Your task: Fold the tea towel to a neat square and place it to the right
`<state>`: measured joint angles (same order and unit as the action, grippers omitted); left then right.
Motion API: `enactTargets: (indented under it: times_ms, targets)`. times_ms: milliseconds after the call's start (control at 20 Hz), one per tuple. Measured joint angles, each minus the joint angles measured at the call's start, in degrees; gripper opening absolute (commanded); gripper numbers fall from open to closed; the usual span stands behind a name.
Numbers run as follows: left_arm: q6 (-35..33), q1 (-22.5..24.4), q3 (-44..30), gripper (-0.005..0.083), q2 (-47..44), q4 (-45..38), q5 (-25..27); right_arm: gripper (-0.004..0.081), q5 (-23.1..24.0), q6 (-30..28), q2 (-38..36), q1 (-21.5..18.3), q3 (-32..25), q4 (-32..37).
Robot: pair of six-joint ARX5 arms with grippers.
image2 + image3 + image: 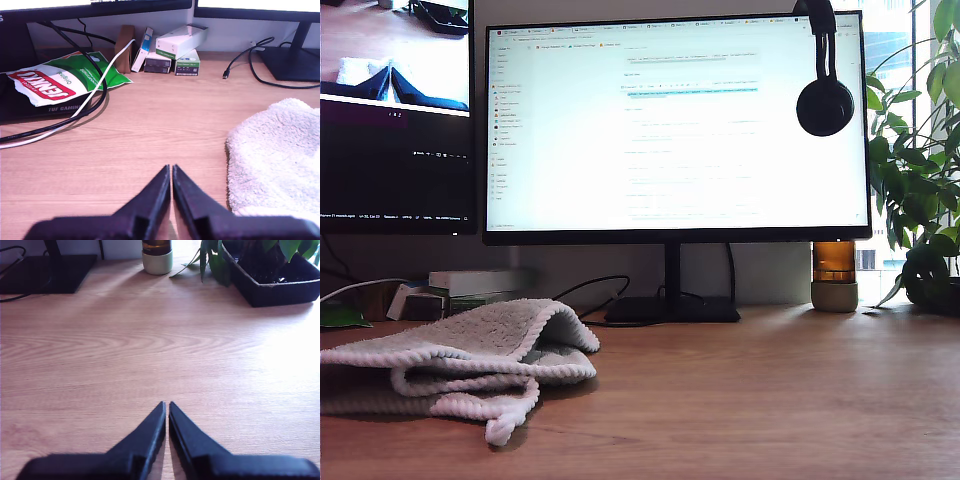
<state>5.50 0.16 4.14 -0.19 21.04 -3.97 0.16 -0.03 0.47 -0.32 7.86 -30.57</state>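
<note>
The off-white fluffy tea towel [470,355] lies loosely folded in a rumpled heap on the wooden desk at the exterior view's left, its beaded hem trailing toward the front. The first wrist view shows part of the tea towel [277,155] beside my first gripper [171,172], which is shut, empty, and hovers over bare wood without touching the cloth. My second gripper [166,407] is also shut and empty, above bare desk with no towel in its view. Neither arm shows in the exterior view.
A monitor on a black stand [670,305] fills the back, with headphones [823,100] hung on it. A jar [834,275] and a potted plant [920,200] stand at the exterior view's right. Cables [90,95], a green packet [60,80] and small boxes [175,50] lie near the first gripper.
</note>
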Motion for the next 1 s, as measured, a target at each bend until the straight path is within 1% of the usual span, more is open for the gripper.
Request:
enactTargets:
  times_ms: [50, 150, 200, 400, 550, 650, 750, 900, 1000]
  targets:
    - [0.0, 0.0, 0.0, -0.0021, 0.0, -0.8, 0.0, -0.0013, 0.1, -0.4, 0.0, 0.0, -0.1, 0.9]
    - [0.0, 0.0, -0.2, -0.0021, 0.0, -6.6, 0.0, -0.0013, 0.2, -1.2, 0.0, 0.0, -0.3, 8.6]
    - [0.0, 0.0, -0.2, -0.0020, 0.0, -6.7, 0.0, -0.0013, 0.2, -1.3, 0.0, 0.0, 0.0, 9.7]
    - [0.0, 0.0, -0.2, -0.0020, 0.0, -6.4, 0.0, -0.0013, 0.2, -1.3, 0.0, 0.0, -0.1, 9.3]
    - [0.1, 0.0, -0.2, -0.0021, 0.0, -6.5, -2.1, -0.0013, 0.0, -0.9, 0.0, 0.0, -0.1, 9.4]
    - [0.1, 0.0, -0.2, -0.0021, 0.0, -6.9, -4.9, -0.0013, -2.5, 1.6, 0.0, 0.0, -0.1, 9.6]
    - [0.1, -0.6, -0.2, -0.0021, 0.0, -8.3, -9.2, -0.0013, -6.1, 4.2, 0.0, 0.0, -0.1, 10.4]
    - [-0.7, -4.0, -0.2, -0.0021, 0.0, -8.9, -12.6, -0.0013, -10.1, 7.6, 0.0, 0.8, -0.1, 12.0]
    - [-2.3, -7.4, -0.2, -0.0021, 0.0, -9.2, -13.2, -0.0013, -11.7, 8.2, 0.0, 2.5, -0.1, 12.7]
